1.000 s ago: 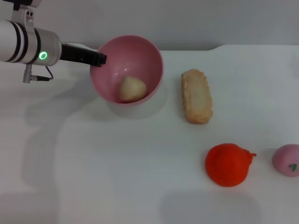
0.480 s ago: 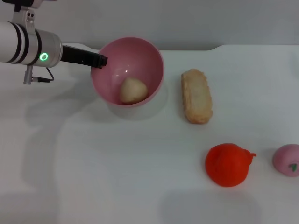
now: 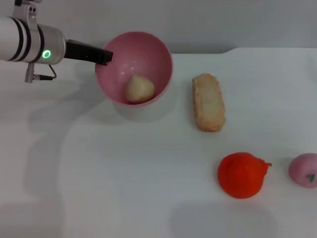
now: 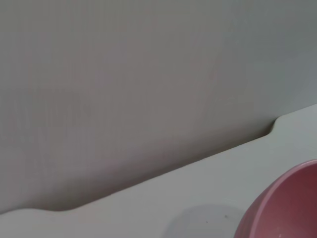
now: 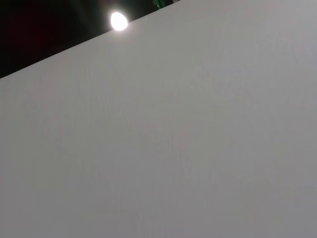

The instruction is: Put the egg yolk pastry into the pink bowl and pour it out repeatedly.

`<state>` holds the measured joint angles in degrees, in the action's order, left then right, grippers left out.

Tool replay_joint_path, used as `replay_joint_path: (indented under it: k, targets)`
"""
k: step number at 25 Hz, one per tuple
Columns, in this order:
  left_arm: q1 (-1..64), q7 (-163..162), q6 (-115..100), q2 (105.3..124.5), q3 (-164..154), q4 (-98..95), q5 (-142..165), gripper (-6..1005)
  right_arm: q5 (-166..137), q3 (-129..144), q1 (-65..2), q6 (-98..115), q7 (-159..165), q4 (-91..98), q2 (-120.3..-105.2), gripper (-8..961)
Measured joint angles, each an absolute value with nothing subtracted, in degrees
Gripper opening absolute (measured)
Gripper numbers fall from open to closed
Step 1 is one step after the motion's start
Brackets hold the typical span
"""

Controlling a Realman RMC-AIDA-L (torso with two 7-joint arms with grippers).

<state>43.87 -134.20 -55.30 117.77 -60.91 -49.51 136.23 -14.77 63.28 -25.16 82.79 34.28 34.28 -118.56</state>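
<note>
Left gripper (image 3: 103,56) clamped on the bowl (image 3: 133,69) rim, bowl tilted and off the table (image 3: 124,173). Pastry (image 3: 139,89), matte beige ball, lay inside glossy pink bowl, just beyond the fingers. Rightward: crusty bread (image 3: 208,102), red fruit (image 3: 241,174). Left wrist view caught only bowl's edge (image 4: 285,206).

Head view: looking down from above at the white table (image 3: 124,188).
Left wrist view: sitting low and close, facing the wall, sharing the pink bowl (image 4: 285,208) rim.
Right wrist view: facing a blank surface.
</note>
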Motion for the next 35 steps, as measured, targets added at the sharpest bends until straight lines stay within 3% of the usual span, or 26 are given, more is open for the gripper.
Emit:
replay_joint_path:
  k: [17, 35]
  targets:
    - [43.42, -124.99, -47.54, 118.06, -67.02, -49.63, 126.35, 42, -14.73, 64.86, -25.74, 82.8, 34.45, 34.07, -118.74, 590]
    - [35.62, -113.87, -18.34, 118.36, -93.91, -58.17, 110.32, 43, -14.32, 67.09, -25.24, 82.89, 36.09, 33.12, -118.91, 590]
